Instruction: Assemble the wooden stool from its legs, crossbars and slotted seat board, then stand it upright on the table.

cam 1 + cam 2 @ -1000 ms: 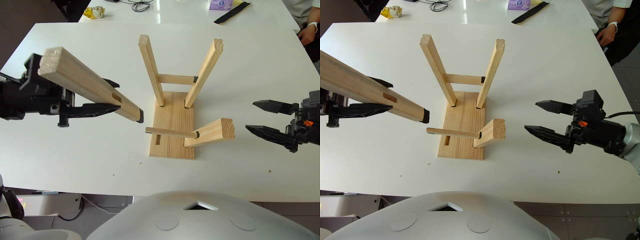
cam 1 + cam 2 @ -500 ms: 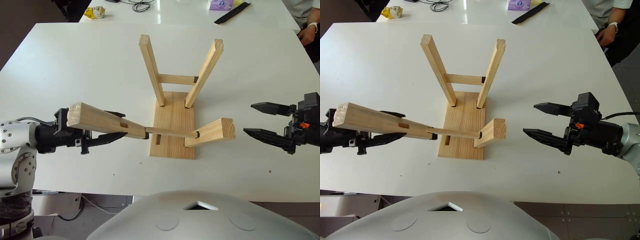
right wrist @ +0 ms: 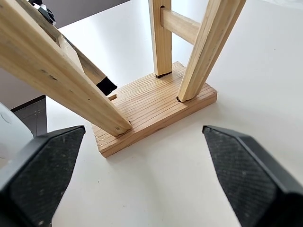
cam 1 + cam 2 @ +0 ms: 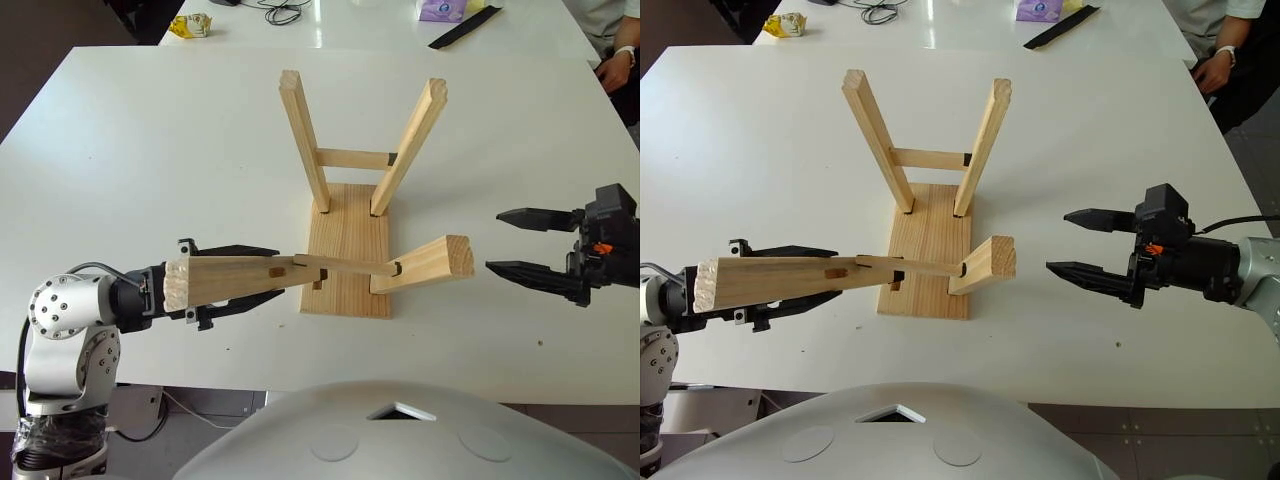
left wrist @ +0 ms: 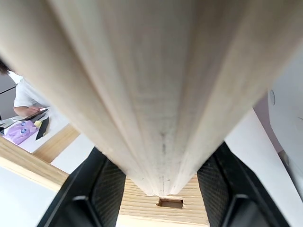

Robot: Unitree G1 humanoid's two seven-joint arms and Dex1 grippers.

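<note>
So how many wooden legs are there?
4. A far left leg and far right leg stand in the seat board; a near right leg stands in it too; the left gripper holds the fourth leg.

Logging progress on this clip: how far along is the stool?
Done: three legs and both crossbars stand in the seat board. In hand: left gripper holds the fourth leg at the second crossbar, which juts from the third leg. Left: seating the fourth leg, turning the stool upright.
</note>
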